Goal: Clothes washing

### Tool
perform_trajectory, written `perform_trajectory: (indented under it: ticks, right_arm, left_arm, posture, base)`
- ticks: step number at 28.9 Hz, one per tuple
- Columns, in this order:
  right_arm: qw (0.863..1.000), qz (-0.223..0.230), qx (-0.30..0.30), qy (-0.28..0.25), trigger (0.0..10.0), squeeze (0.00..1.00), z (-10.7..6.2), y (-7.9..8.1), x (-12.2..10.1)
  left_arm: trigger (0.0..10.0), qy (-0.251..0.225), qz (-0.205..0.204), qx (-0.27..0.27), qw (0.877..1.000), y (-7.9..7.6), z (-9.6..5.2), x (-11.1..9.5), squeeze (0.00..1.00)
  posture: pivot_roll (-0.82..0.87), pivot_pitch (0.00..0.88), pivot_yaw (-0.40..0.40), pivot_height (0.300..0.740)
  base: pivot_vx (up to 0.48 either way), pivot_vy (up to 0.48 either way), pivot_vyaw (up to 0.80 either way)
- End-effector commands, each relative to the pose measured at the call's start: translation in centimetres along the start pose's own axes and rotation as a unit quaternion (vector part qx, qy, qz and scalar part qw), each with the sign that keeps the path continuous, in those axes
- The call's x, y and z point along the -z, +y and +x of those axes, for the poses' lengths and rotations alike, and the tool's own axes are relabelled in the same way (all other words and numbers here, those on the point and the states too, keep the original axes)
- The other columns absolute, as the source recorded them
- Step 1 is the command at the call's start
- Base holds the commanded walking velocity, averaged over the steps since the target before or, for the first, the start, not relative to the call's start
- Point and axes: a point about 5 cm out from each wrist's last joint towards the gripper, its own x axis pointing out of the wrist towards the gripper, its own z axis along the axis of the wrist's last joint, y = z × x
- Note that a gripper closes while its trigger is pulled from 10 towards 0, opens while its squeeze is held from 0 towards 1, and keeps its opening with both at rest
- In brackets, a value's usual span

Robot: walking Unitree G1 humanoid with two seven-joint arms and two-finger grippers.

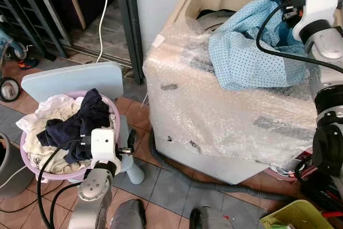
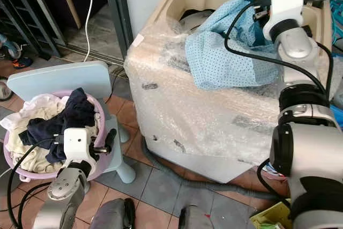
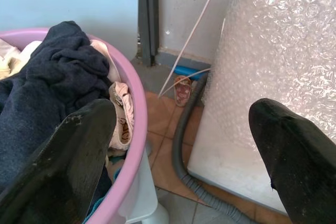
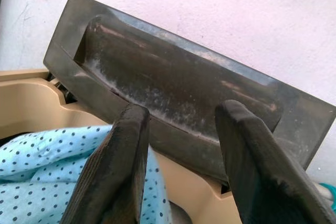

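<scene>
A top-loading washing machine wrapped in bubble wrap stands with its dark lid raised. A light blue dotted cloth hangs out of the tub over the front rim. My right gripper is open above the tub, right beside the cloth's top, with the lid showing between its fingers. A pink basket on a pale blue stool holds a navy garment and white clothes. My left gripper is open and empty, low between the basket's rim and the machine.
A grey drain hose curls on the tiled floor under the machine. A white cable hangs by the dark door frame. A yellow-green bin sits at the bottom right, a grey bucket at the far left.
</scene>
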Motion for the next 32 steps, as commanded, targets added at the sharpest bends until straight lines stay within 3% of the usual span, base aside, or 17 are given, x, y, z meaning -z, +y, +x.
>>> perform_trajectory:
  ticks: [1,3,7,10,11,15,20,22,27,28,29,31,32]
  right_arm:
    - [1.0,-0.005,0.012,-0.022,10.0,1.0,0.5,-1.1,-1.6]
    - [1.0,0.026,-0.014,-0.001,10.0,1.0,0.6,-1.4,-1.6]
    - [0.984,0.049,-0.148,0.082,10.0,1.0,0.5,0.1,-0.2]
    - [0.979,0.081,-0.173,0.071,10.0,1.0,0.2,0.0,-0.4]
    - [0.97,0.121,-0.2,0.059,10.0,1.0,0.1,0.1,-0.7]
    - [0.946,0.176,-0.274,0.005,10.0,1.0,-1.3,0.6,-2.0]
    - [0.946,0.198,-0.256,-0.014,10.0,1.0,-2.1,0.2,-2.2]
    - [0.957,0.194,-0.215,-0.026,10.0,1.0,-2.5,-0.3,-2.1]
    - [0.949,0.232,-0.211,-0.042,10.0,1.0,-5.3,3.6,-2.0]
    - [0.949,0.228,-0.217,-0.032,10.0,1.0,-5.9,5.0,-1.5]
    - [0.95,0.223,-0.217,-0.013,10.0,1.0,-7.2,7.5,-0.4]
    - [0.952,0.225,-0.206,0.003,10.0,1.0,-8.4,9.6,0.7]
    - [0.952,0.225,-0.205,0.004,10.0,1.0,-8.5,9.7,0.8]
  left_arm:
    - [10.0,0.004,0.005,-0.003,1.0,0.0,0.1,0.3,0.0]
    - [10.0,0.006,0.005,0.0,1.0,-0.1,0.3,0.3,0.0]
    - [10.0,0.009,-0.004,0.008,1.0,-0.2,0.5,0.3,0.0]
    - [10.0,0.006,-0.005,0.008,1.0,-0.2,0.6,0.3,0.0]
    - [10.0,0.005,-0.007,0.006,1.0,-0.1,0.6,0.3,0.0]
    - [10.0,0.003,-0.006,0.003,1.0,0.0,0.8,0.1,0.0]
    - [10.0,0.001,-0.007,0.002,1.0,0.0,1.0,0.1,0.0]
    - [10.0,-0.001,-0.007,0.003,1.0,0.0,1.1,-0.1,0.0]
    - [10.0,-0.01,-0.003,0.003,1.0,0.2,1.5,-0.4,0.0]
    - [10.0,-0.013,-0.005,0.003,1.0,0.2,1.6,-0.6,0.0]
    - [10.0,-0.018,-0.009,0.001,1.0,0.1,1.8,-0.8,0.0]
    - [10.0,-0.025,-0.011,-0.002,1.0,0.1,2.0,-1.2,0.0]
    - [10.0,-0.026,-0.011,-0.002,1.0,0.1,2.0,-1.2,0.0]
  posture:
    - [-0.04,0.104,0.005,0.74]
    - [-0.04,0.103,0.005,0.74]
    - [-0.05,0.101,0.008,0.74]
    - [-0.05,0.098,0.006,0.74]
    - [-0.05,0.099,0.007,0.74]
    - [-0.05,0.098,0.007,0.74]
    - [-0.06,0.096,0.014,0.74]
    - [-0.06,0.093,0.025,0.74]
    - [-0.08,0.086,0.041,0.74]
    - [-0.08,0.085,0.042,0.74]
    - [-0.08,0.081,0.045,0.74]
    - [-0.08,0.079,0.053,0.74]
    - [-0.08,0.079,0.053,0.74]
  base:
    - [0.0,0.0,0.0]
    - [0.0,0.0,0.0]
    - [0.0,0.0,0.0]
    - [0.0,0.0,0.0]
    - [0.0,0.0,0.0]
    - [0.0,0.0,0.0]
    - [0.0,0.0,0.0]
    - [0.0,0.0,0.0]
    - [0.0,0.0,0.0]
    - [0.0,0.0,0.0]
    - [0.0,0.0,0.0]
    - [0.0,0.0,0.0]
    - [0.0,0.0,0.0]
